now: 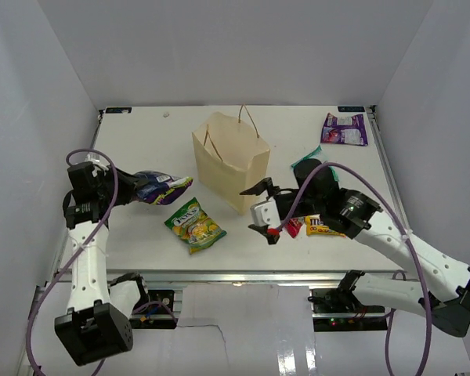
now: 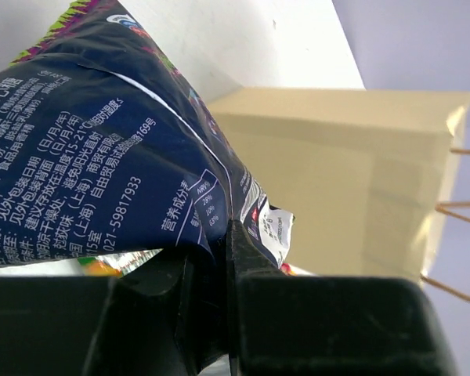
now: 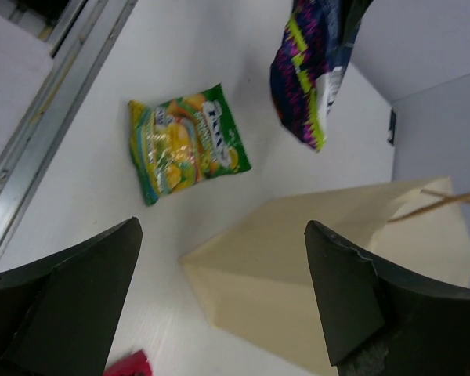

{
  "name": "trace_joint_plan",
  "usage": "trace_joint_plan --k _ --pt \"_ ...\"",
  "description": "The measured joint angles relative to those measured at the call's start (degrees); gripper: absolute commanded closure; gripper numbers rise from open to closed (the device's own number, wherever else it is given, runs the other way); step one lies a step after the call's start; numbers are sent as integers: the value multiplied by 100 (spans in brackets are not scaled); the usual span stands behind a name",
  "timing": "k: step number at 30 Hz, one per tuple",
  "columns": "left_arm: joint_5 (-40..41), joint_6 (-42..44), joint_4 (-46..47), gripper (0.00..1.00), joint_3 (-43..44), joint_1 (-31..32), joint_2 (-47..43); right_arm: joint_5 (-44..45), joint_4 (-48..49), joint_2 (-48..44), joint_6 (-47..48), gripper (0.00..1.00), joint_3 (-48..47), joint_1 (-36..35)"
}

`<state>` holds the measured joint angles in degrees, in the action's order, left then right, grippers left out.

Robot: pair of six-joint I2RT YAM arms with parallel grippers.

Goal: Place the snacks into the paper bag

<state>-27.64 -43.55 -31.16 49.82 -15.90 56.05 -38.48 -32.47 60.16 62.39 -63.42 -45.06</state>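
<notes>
Holding dark blue packet off table, left gripper clamped on it, left of upright paper bag. Right gripper spread apart, empty, beside bag. Green packet, purple packet, red packet, yellow packet on table; bag interior unseen; most of task left.

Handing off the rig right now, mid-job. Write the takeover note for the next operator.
Left claw shut on the dark blue packet, held left of the paper bag.
Right claw open, empty, near the bag's front right.
On the table: green-yellow packet, purple-white packet far right, red-pink packet and M&M's packet by the right arm.
Done: bag's inside not visible.
To do: bag the blue packet, then the rest.
</notes>
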Motion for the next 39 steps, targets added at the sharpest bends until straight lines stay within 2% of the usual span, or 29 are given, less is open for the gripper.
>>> trace_joint_plan --k 3,5,9,13,23,25,28,29,32,33,35,39 --pt "-229 -258 -249 100 -195 28 -431 1102 1250 166 -520 10 151 -970" --pt "-334 -354 -501 100 -223 81 -619 1626 1897 590 -719 10 153 -1497" --pt "-568 -466 -916 100 -208 151 -960 2496 2905 1290 -933 10 199 -2083" --pt "-837 -601 -1185 100 -79 151 -1191 2911 3410 1915 -953 10 90 -2350" --pt "-1364 -800 -1530 100 72 151 -1707 3567 3733 3025 -881 9 -629 -2426" --pt "-1399 -824 -1526 100 72 151 -1735 3698 3718 3228 -881 1 -817 -2446" --pt "-1403 -852 -1510 100 72 146 -1755 3707 3539 3445 -857 44 -1051 -2472" --pt "-1405 -861 -1510 98 76 146 -1755 3659 3421 3460 -852 66 -1099 -2474" --pt "-1464 -855 -1615 80 87 151 -1759 3482 2964 3464 -942 87 -1355 -2461" --pt "-1471 -848 -1646 76 101 151 -1764 3423 2846 3449 -940 92 -1425 -2435" --pt "-1491 -841 -1694 63 149 151 -1764 3305 2660 3403 -970 92 -1528 -2391" --pt "-1589 -807 -1690 48 413 168 -1755 2951 2258 3176 -1064 92 -1554 -2363"
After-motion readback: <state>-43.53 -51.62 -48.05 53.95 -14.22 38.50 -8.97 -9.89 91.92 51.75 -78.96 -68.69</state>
